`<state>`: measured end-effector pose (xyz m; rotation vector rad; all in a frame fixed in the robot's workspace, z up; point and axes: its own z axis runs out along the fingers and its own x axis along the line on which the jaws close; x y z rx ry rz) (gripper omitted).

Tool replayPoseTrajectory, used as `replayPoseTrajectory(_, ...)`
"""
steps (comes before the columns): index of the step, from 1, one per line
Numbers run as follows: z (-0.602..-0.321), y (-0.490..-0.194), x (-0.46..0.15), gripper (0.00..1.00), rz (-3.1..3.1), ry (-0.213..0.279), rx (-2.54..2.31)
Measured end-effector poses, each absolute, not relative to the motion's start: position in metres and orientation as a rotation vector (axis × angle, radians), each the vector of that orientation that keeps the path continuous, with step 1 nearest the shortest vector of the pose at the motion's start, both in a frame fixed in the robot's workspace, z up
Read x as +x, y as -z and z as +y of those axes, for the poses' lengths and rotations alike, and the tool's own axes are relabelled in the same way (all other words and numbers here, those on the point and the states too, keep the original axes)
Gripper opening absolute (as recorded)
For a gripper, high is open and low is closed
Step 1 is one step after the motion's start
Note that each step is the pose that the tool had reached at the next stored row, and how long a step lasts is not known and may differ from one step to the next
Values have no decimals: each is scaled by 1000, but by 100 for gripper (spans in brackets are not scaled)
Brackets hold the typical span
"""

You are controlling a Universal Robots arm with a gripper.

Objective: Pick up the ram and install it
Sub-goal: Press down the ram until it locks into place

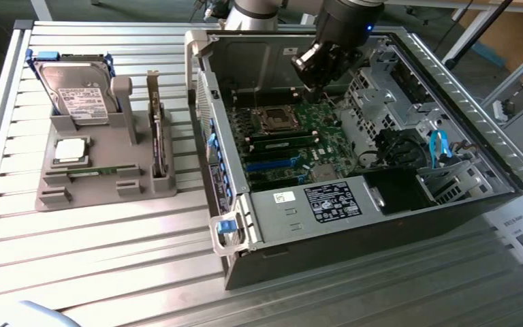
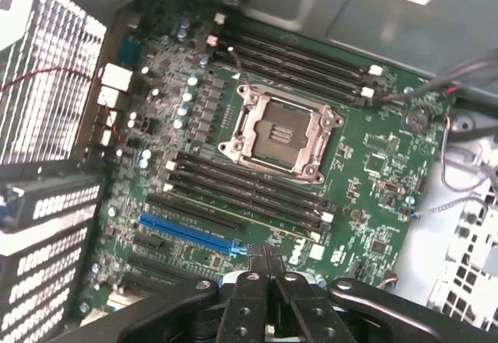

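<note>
Over the open PC case point(image 1: 353, 204), the gripper point(image 2: 268, 261) hangs above the motherboard point(image 2: 366, 164), fingers pressed together, holding nothing visible. Ram point(image 1: 93, 172) looks to be the thin green strip lying flat in the grey holder point(image 1: 89, 197) on the desk point(image 1: 107, 259), well apart from the arm; parked there for an easy pick. Its chips are hard to make out. Memory slots point(image 2: 249, 191) beside the CPU socket point(image 2: 276, 133) look mostly empty, though one may hold a stick.
</note>
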<state>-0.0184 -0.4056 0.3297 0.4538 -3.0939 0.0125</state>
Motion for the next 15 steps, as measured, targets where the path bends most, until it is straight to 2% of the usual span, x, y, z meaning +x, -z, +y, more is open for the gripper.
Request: replayPoseTrajectory(15, -406, -328, -18, 10, -3125, -10, 87)
